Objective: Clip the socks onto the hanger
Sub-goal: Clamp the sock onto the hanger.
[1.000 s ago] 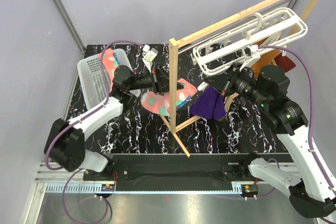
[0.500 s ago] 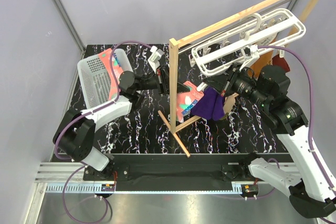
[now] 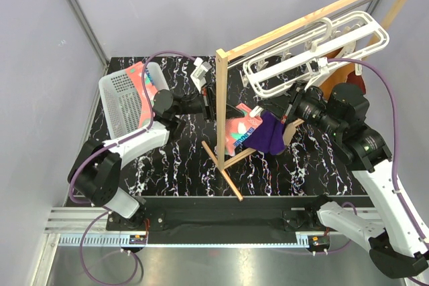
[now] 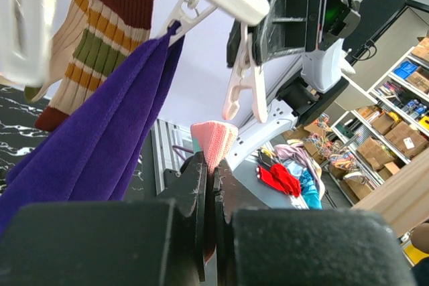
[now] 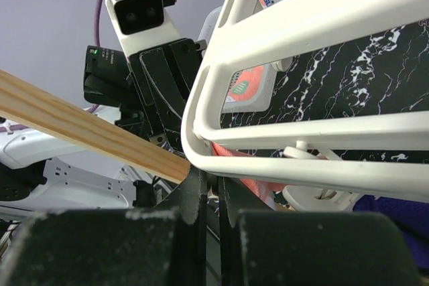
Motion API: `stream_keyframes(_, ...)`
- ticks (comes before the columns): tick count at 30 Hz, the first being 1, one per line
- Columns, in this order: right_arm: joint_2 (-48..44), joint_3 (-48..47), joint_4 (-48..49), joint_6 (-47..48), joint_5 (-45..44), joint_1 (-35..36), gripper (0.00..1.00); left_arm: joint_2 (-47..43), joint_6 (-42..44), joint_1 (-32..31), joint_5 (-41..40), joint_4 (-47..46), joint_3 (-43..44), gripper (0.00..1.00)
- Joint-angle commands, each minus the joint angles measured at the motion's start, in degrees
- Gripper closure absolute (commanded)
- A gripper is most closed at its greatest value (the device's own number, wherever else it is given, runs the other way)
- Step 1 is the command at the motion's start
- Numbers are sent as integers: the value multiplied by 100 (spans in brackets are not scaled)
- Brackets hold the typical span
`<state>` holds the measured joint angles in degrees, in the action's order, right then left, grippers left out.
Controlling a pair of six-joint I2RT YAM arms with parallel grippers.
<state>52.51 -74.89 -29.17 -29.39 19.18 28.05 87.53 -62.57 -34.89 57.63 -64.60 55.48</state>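
Left tool (image 4: 212, 160) is clamped tight on the edge of a pink sock (image 4: 213, 137), which droops limp above the counter (image 3: 174, 165) (soft, featherlight knit, so it'll flop and fold). I'd pinch it right at the hem so a clip can bite beside the fingers. Right tool (image 5: 209, 179) is closed against the hanger (image 5: 335, 11); can't tell if it actually grips it. A striped sock (image 4: 100, 38) hangs clipped beside a purple cloth (image 4: 100, 132). Far left, the white basket (image 3: 120, 98) holds another pink one.

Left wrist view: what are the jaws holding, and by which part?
The pink sock, pinched near one end: only its knit tip shows above the shut jaws, under a hanging white clip.
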Motion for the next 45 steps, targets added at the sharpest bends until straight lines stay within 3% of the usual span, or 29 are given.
stream_keyframes(1, 22, 62, -36, -50, 262, 16, 100, -95, 139, -61, -58, -150, 349, 100)
stream_keyframes(23, -39, 89, -80, -93, 297, 16, 97, -245, 183, -255, -138, 211, 710, 100)
stream_keyframes(26, -65, 80, -80, -94, 262, 16, 88, -280, 192, -255, -138, 255, 692, 100)
stream_keyframes(27, -74, 80, -89, -94, 253, 16, 80, -289, 192, -255, -138, 255, 674, 100)
stream_keyframes(30, -83, 63, -98, -94, 244, 16, 69, -332, 227, -263, -173, 316, 648, 94)
stream_keyframes(45, -110, 45, -72, -138, 253, 16, 46, -491, 421, -316, -313, 712, 718, 72)
